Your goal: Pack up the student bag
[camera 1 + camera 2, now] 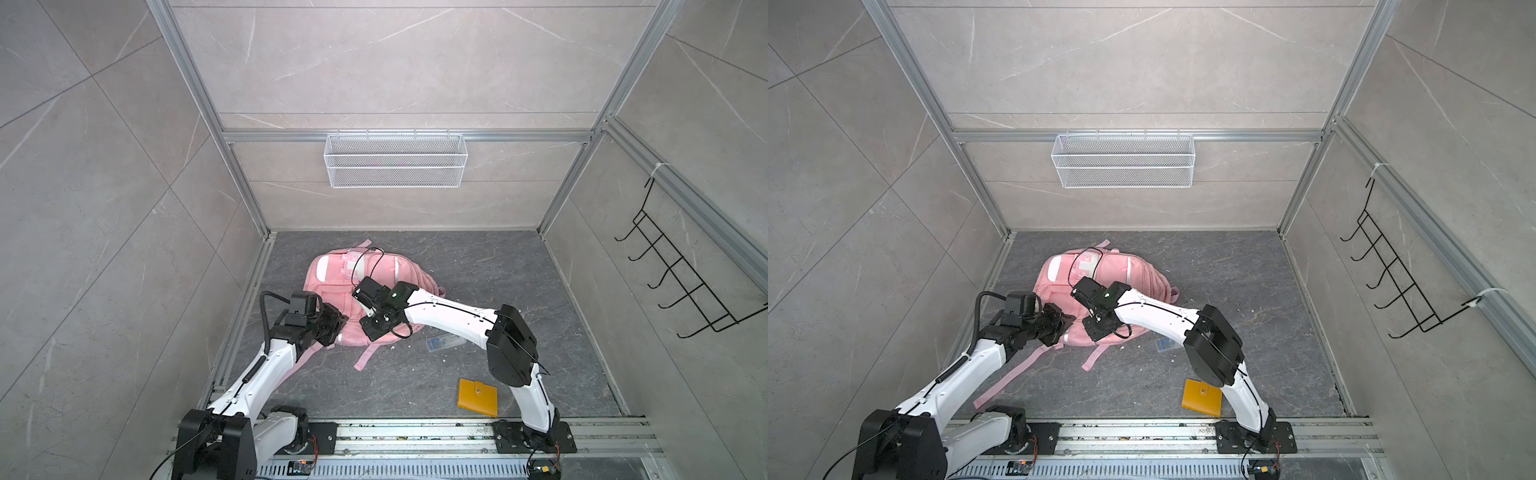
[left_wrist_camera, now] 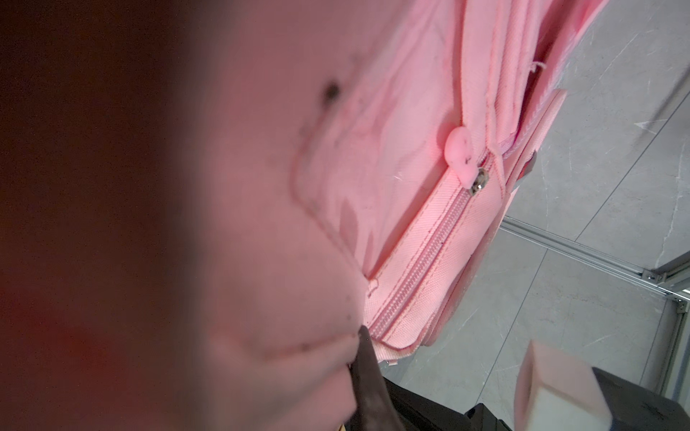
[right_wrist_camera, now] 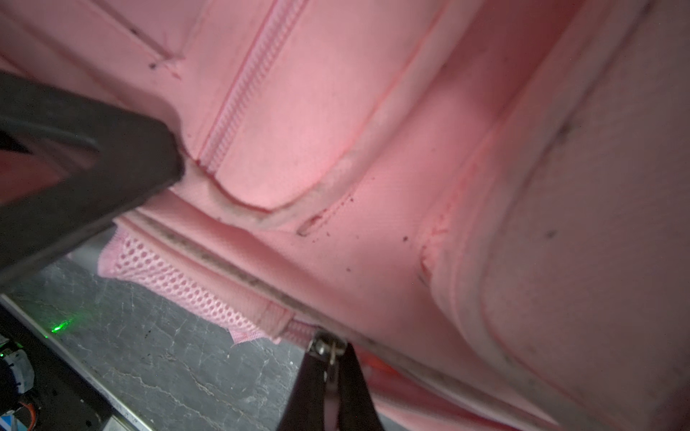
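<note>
Since the student bag (image 1: 328, 286) must be opened before anything can go in, it is being worked at its near edge. It is laid flat, front pockets up, on the back-left part of the table (image 1: 519, 291), with straps trailing toward the arm bases.

Left gripper (image 1: 341, 323) is clamped closed on fabric at the bag's near-left corner. This is judged to be an anchor, so the soft shell is not dragged by the pull.

Right gripper (image 3: 330, 350) is set over the bag and pinched fully closed on the metal zip pull (image 3: 324, 345) by the mesh panel. Unzipping is read as the step in hand.

Clear case (image 1: 444, 343) is lying near the bag and yellow wallet (image 1: 478, 397) well apart from it. Both are presumably queued for packing.

Table is dark grey and stone-veined, with white specks scattered on it. Walls are pale grey tile on aluminium frame. 1 white mesh basket (image 1: 395, 160) is hung on the back rail, and 1 black hook rack (image 1: 685, 282) on the right wall.
</note>
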Controlling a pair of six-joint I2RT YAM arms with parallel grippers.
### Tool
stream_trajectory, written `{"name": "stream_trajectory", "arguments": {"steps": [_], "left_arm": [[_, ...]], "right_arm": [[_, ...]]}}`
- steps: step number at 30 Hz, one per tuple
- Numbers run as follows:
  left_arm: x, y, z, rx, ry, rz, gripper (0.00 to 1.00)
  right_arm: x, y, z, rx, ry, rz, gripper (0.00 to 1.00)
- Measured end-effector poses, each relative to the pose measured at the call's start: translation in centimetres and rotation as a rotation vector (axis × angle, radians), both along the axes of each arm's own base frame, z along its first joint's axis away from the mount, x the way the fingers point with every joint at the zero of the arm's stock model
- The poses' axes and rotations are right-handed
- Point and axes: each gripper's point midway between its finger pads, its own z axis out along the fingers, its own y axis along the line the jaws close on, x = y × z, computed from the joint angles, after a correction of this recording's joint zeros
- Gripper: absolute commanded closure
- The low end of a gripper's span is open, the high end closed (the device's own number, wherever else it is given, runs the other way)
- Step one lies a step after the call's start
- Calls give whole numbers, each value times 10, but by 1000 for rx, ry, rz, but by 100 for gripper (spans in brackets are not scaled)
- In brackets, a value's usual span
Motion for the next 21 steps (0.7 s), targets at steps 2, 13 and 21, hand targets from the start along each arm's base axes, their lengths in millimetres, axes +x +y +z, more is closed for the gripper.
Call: {"name": "stream_trajectory", "arguments": {"steps": [2,13,21], "left_arm": [[0,0,2,4,-2,-5,100],[-4,-11,6,0,-22,-81,100],[-4,-14,8,-1,-38,-106,100]], "right_arm": [[0,0,2,2,-1,0,97],[-5,-19,10,85,24,-30,92],[-1,-26,16,86,32,-15,84]]}}
